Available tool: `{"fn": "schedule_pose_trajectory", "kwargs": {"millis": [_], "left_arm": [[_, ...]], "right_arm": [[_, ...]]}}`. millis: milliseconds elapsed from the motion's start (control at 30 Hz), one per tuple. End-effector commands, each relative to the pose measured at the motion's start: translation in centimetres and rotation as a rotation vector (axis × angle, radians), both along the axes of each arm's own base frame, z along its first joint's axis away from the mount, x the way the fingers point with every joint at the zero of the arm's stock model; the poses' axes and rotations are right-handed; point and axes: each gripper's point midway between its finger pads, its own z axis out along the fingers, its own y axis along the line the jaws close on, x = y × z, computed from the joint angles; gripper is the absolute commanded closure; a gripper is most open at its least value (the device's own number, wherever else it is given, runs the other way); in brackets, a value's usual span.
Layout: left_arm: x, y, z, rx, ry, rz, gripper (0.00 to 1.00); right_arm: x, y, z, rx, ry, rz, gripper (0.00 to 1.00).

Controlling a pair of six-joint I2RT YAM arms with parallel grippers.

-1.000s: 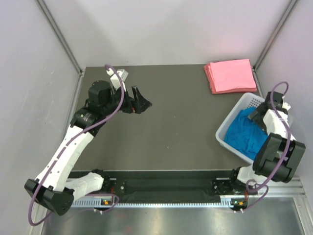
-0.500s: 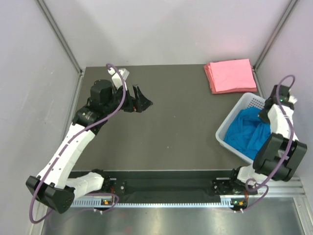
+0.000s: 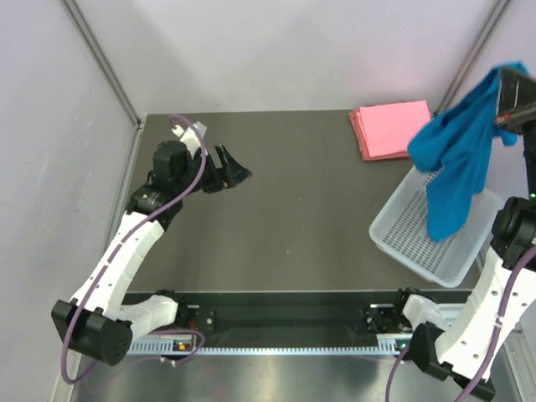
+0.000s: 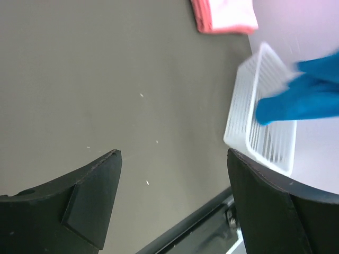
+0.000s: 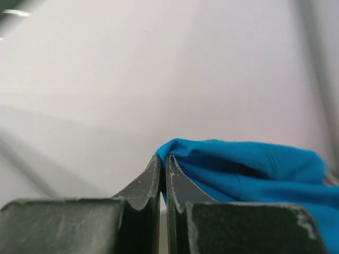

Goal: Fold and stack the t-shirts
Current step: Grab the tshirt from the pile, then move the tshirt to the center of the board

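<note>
Black jaws of the right gripper [image 5: 163, 159] press together on a fold of the blue t-shirt [image 3: 456, 159], which dangles above the white basket [image 3: 419, 247]. The left gripper [image 4: 172, 154] hovers spread over the table [image 3: 301, 218]. The folded pink t-shirts [image 3: 394, 130] lie stacked at the far corner. The step looks like fetching; the next move calls for spreading the shirt flat on the table.

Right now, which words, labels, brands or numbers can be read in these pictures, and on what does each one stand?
There are none to read. The blue shirt, pink shirts, basket and table show no print, label or number in any view.
</note>
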Motion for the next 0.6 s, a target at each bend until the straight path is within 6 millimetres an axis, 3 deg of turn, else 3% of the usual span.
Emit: {"fn": "schedule_pose_trajectory", "kwargs": {"millis": [0,33,100,133,200,233,400,433,500,533,567], "left_arm": [[1.0,1.9,2.7,-0.083,-0.057,0.077,0.15],[1.0,2.3,3.4,-0.093,-0.07,0.09,0.15],[1.2,3.7,3.6,-0.087,-0.06,0.127,0.14],[1.2,4.1,3.9,-0.076,-0.069,0.137,0.14],[1.4,5.3,3.5,-0.052,-0.054,0.185,0.14],[1.4,5.6,3.2,-0.044,-0.049,0.197,0.14],[1.8,8.0,1.8,-0.011,-0.035,0.302,0.14],[2.1,9.2,1.4,0.013,-0.041,0.357,0.14],[2.3,10.4,0.8,0.04,-0.041,0.414,0.14],[2.6,11.2,0.4,0.059,-0.047,0.454,0.14],[2.8,11.6,0.1,0.065,-0.046,0.475,0.14]], "right_arm": [[-2.7,8.2,8.2,0.001,-0.271,0.504,1.0],[-3.1,9.3,10.1,-0.036,-0.361,0.602,1.0],[-2.2,10.5,10.0,0.056,-0.31,0.735,1.0],[-0.6,11.5,9.8,0.087,-0.254,0.804,1.0],[0.7,13.5,8.9,0.009,-0.221,0.87,1.0],[1.5,15.6,8.2,0.009,-0.195,0.942,1.0],[7.8,20.8,-0.8,0.032,0.073,0.995,1.0],[9.1,23.1,-4.4,0.046,0.143,1.04,1.0],[10.3,25.7,-8.3,0.044,0.23,1.087,1.0],[11.0,28.9,-12.0,0.042,0.32,1.15,1.0],[11.4,30.4,-14.1,0.017,0.357,1.164,1.0]]}}
